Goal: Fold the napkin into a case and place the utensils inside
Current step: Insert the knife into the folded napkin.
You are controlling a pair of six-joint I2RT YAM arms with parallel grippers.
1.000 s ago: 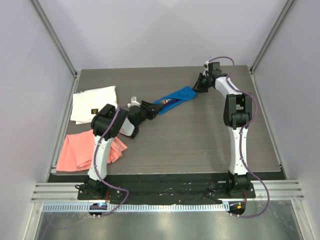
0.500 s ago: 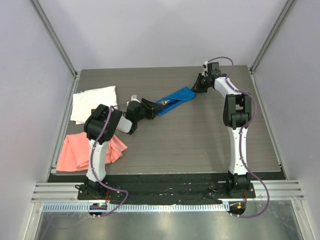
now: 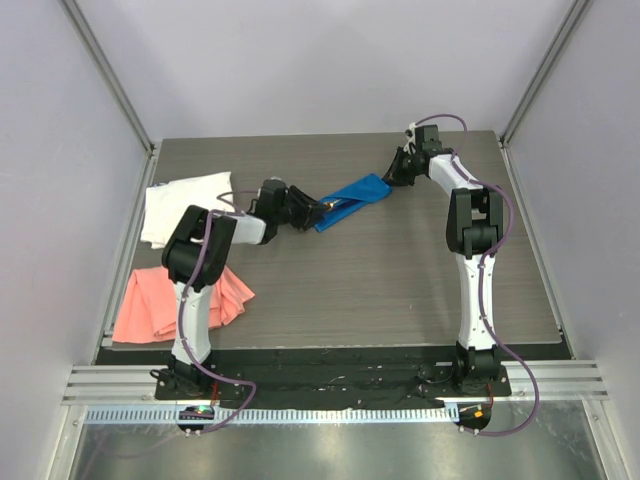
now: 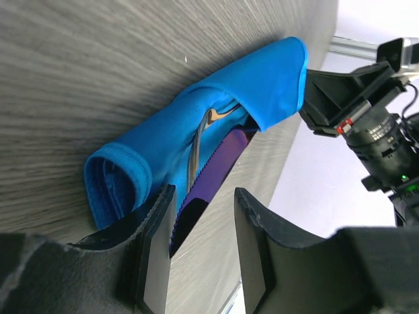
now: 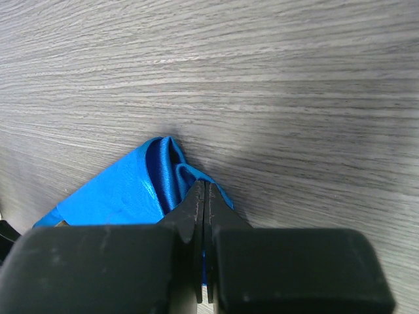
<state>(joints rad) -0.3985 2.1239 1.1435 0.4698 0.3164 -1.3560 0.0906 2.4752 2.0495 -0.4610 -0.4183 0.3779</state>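
A grey wood-grain table [image 3: 400,290] stands between pale lilac walls [image 3: 330,60]. Three cloths lie on it: one white cloth [image 3: 180,205] at the far left, one pink cloth [image 3: 160,300] at the near left, and one blue case [image 3: 352,197] slanting across the far middle. Two utensils [image 4: 219,167] poke from the case's left mouth. Of the two arms, the left claw [image 4: 204,203] stands open at that mouth, and the right claw [image 5: 204,196] is clamped on the case's far right corner.

A robotics lab is being shown: a table [image 3: 400,290] is being enclosed by white panels [image 3: 320,70] and aluminium framing [image 3: 111,75].
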